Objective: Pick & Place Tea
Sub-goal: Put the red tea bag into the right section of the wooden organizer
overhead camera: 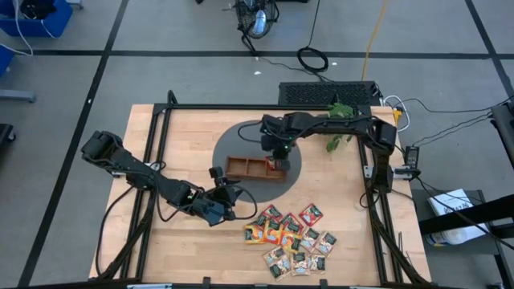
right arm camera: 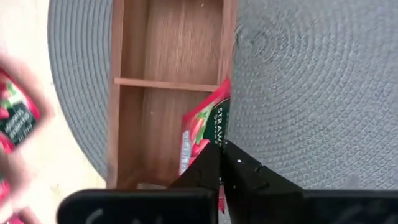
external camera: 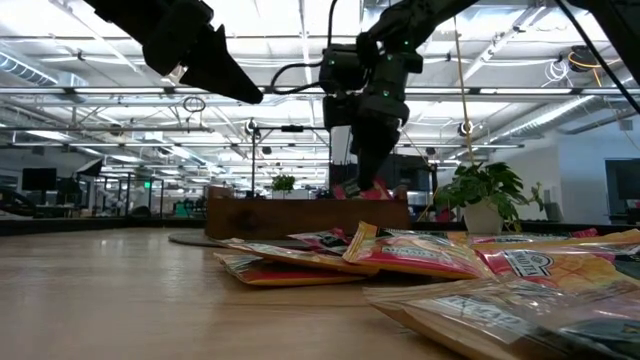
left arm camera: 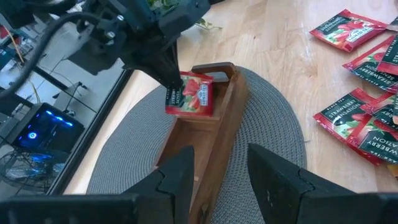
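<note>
Now right gripper (left arm camera: 176,84) pinches a red strawberry tea sachet (left arm camera: 191,94).
It hangs over the wooden tray's (left arm camera: 214,140) end compartment; left gripper (left arm camera: 214,171) waits nearby, open and empty.

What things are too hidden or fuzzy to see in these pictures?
- Wooden tray, low view: its inside is hidden behind its own wall.
- Red tea sachet, right wrist view: its lower part is hidden by the right gripper, shut on it.
- Blurred sachet, right wrist view: cut by the picture's edge, label unreadable.
</note>
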